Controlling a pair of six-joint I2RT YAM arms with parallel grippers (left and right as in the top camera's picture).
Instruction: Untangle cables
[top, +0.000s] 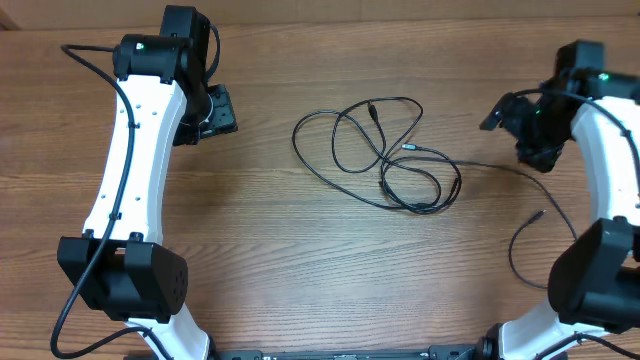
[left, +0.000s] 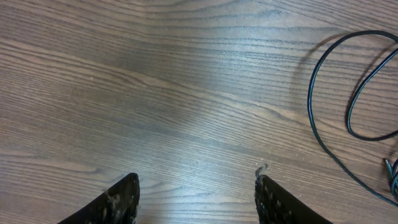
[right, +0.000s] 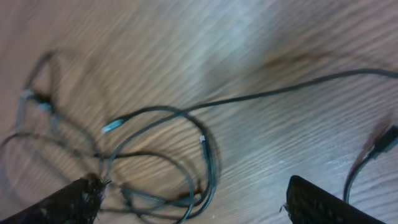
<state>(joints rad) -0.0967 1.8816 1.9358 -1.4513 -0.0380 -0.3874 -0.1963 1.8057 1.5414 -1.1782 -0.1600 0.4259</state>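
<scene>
The cables are thin black cords lying in loose overlapping loops at the table's middle, with small plug ends inside the loops. One strand runs right and curls down toward a plug end. My left gripper is open and empty at the far left; its wrist view shows a cable loop at the right edge. My right gripper is open and empty at the far right, above the table. Its wrist view shows the blurred tangle between the fingers.
The wooden table carries only the cables. Thicker black robot wiring runs along the left arm. Both arm bases stand at the front corners.
</scene>
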